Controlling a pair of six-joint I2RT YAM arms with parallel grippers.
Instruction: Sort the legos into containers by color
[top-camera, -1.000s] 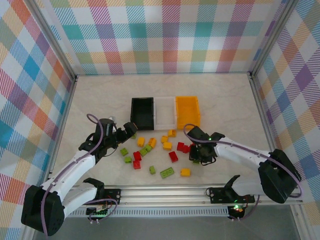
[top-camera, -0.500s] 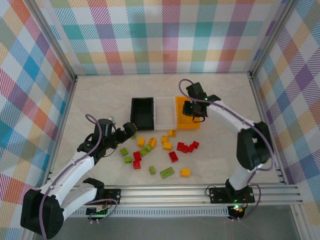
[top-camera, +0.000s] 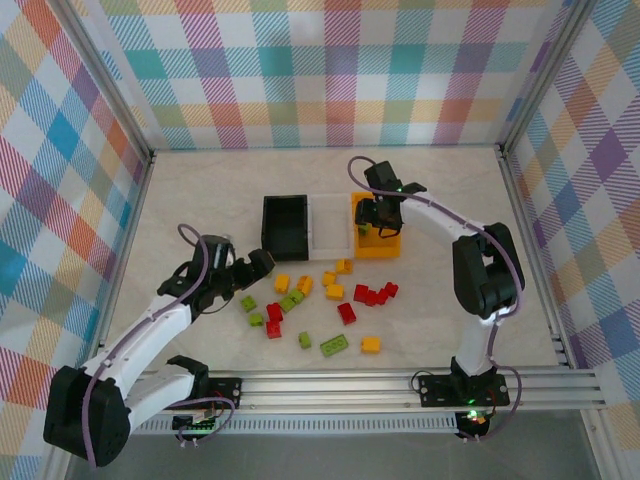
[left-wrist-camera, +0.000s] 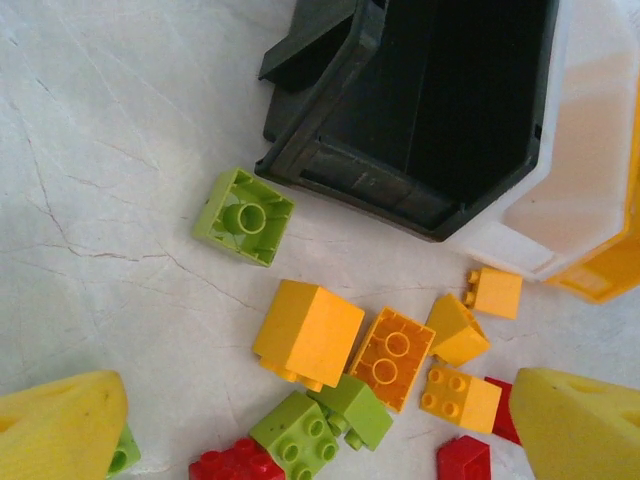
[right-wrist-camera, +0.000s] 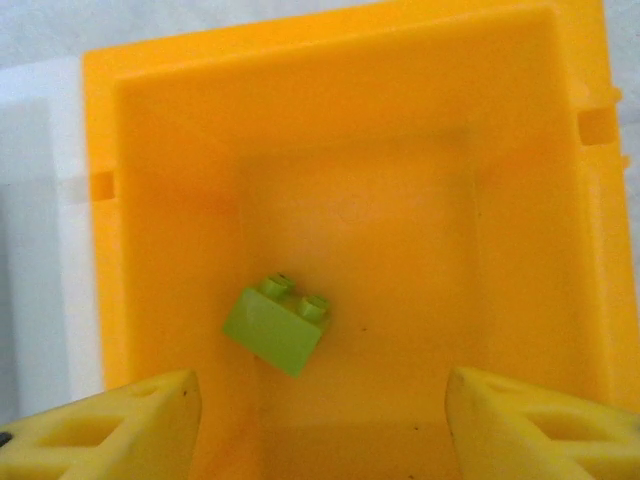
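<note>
Two grippers, both w/ nothing held.

L gripper (left-wrist-camera: 320, 428): jaws wide apart. A lime bit shows at the edge of one pad (left-wrist-camera: 60, 430); can't tell if touching. Between the pads: lime pair (left-wrist-camera: 315, 425) and red bricks (left-wrist-camera: 235, 465), loose on the table (left-wrist-camera: 110, 120). Just ahead of the jaws: cluster of yellow-orange bricks (left-wrist-camera: 308, 333), some studs up, some tipped. Farther ahead: upturned green brick (left-wrist-camera: 243, 215), alone, just short of the black bin (left-wrist-camera: 330, 165). White bin (left-wrist-camera: 560, 200) sits against the black bin's side.

R gripper (right-wrist-camera: 320, 420): jaws apart, hanging over the orange bin (right-wrist-camera: 150, 130). Lime brick (right-wrist-camera: 275, 325) lies on the bin floor, tilted, just ahead of the gap, touching neither pad. Bin's far wall is beyond it.

Top view: the 3 bins stand in one row, touching. Remaining legos are scattered in front of the bins' near side, mostly to the right of the L jaws.
</note>
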